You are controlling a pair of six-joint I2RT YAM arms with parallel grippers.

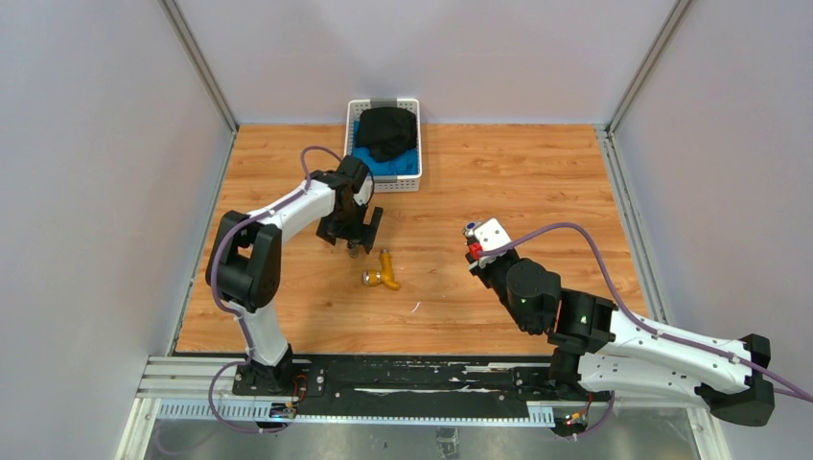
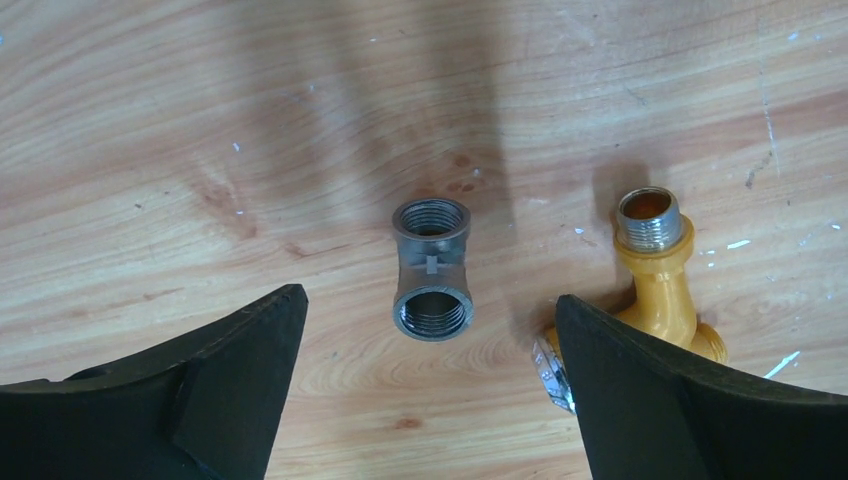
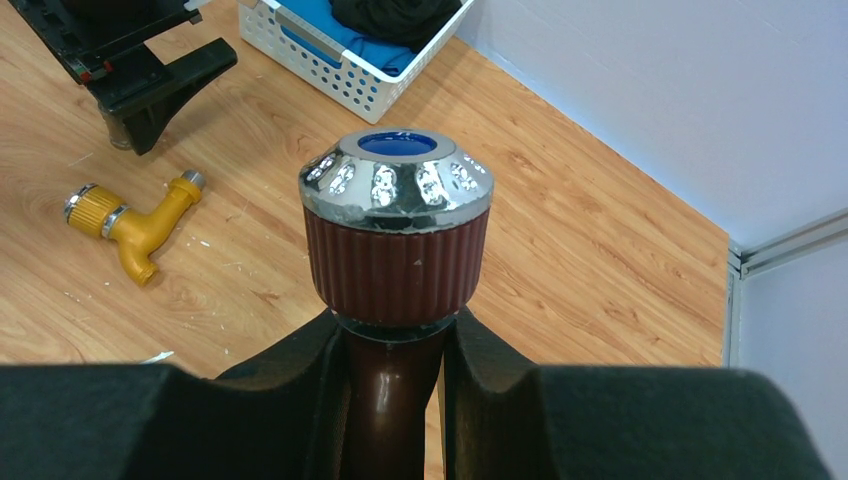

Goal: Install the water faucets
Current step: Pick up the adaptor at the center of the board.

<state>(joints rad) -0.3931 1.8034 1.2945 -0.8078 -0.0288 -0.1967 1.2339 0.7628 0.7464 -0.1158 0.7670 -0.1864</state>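
The wooden counter [image 1: 518, 182] carries everything. A white basket [image 1: 419, 144] with dark and blue cloth in it stands at the far edge, well apart from the work.

The left tool [image 1: 357, 244] hangs low over the middle of the counter. It is released and empty, and its black fingers [image 2: 230, 380] are spread wide. The right tool [image 3: 395, 350] is held up off the counter on the right side, clenched around the stem of the brown faucet [image 3: 397, 250]. The faucet's ribbed, blue-capped knob stands clear above the fingers and points upward.

The yellow faucet [image 2: 660, 290] lies loose on the counter, just beside the left tool's right-hand finger. Its threaded silvery end points away from the tool.

The smallest piece is the grey fitting [image 2: 432, 270], a short elbow with two internally threaded mouths. It lies flat on the wood between the spread fingers, touching neither.

This looks like the step of mating one faucet to the fitting: the brown faucet is in hand and the socket lies under the free tool. The brown faucet's threaded end is hidden below the right fingers, so how it is turned can't be read from these views.

The next move probably calls for three things:
- The left tool drops squarely over the elbow and closes across its body, leaving at least one mouth open.
- It must not nudge the yellow faucet close by on its right.
- The right arm then has to bring its faucet's thread in line with that mouth before any turning starts.
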